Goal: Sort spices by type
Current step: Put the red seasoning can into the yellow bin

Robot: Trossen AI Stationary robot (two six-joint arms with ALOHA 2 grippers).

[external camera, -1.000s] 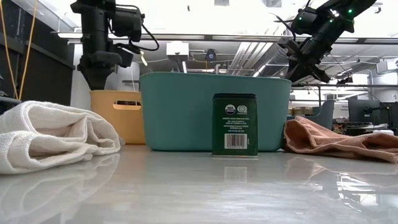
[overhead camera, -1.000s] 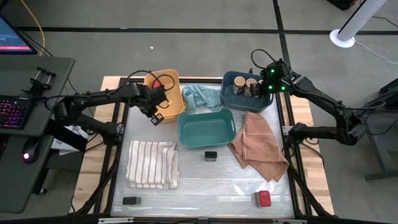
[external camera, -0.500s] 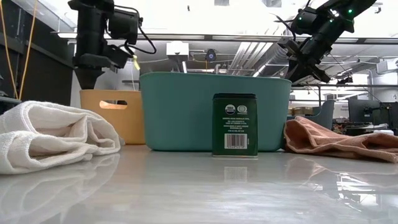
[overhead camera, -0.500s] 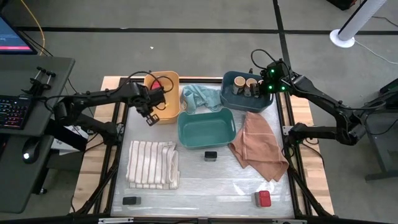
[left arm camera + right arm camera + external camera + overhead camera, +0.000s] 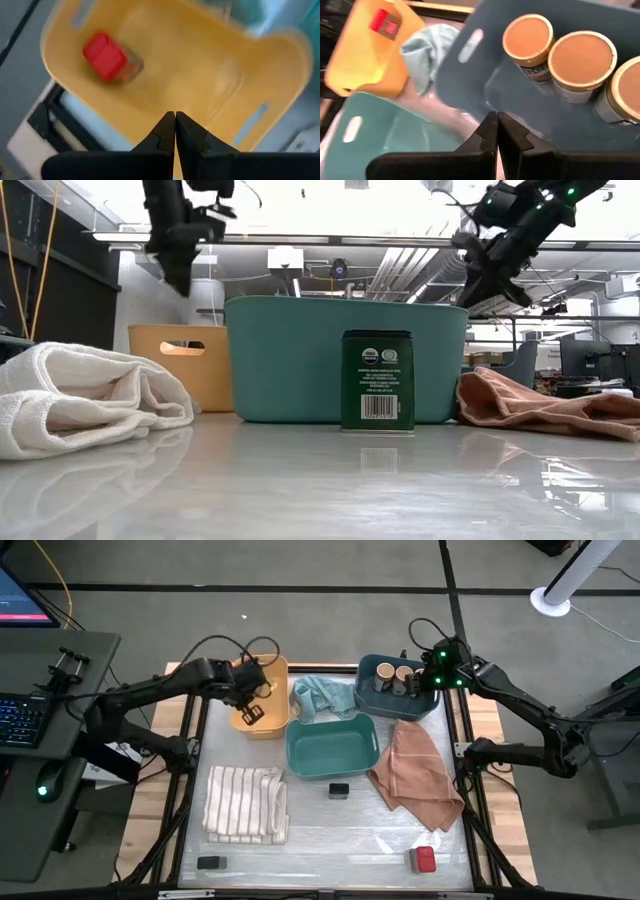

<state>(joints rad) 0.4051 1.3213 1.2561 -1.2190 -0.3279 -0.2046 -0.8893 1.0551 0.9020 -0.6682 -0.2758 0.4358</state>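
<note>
**High view: unsorted containers remain; cloths crowd the routes**

Both tools are closed and empty: left tool (image 5: 252,713) over the yellow bin (image 5: 264,724), right tool (image 5: 424,683) over the blue bin (image 5: 372,700).

Risk: closed fingers descending could topple the black tin (image 5: 338,790) standing just near of the teal bin (image 5: 331,748).

The striped cloth (image 5: 245,803) lies between the left arm and the corner tin (image 5: 208,862); the tan cloth (image 5: 418,772) lies on the way to the red-topped jar (image 5: 424,859) on the desk (image 5: 330,840).

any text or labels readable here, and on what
Green tin: a round organic-style seal, small print and a barcode, all too small to read.
Red-topped jar in the yellow bin: label blurred, unreadable.
Tan-lidded jars: side labels unreadable.
Nothing reads clearly.
</note>
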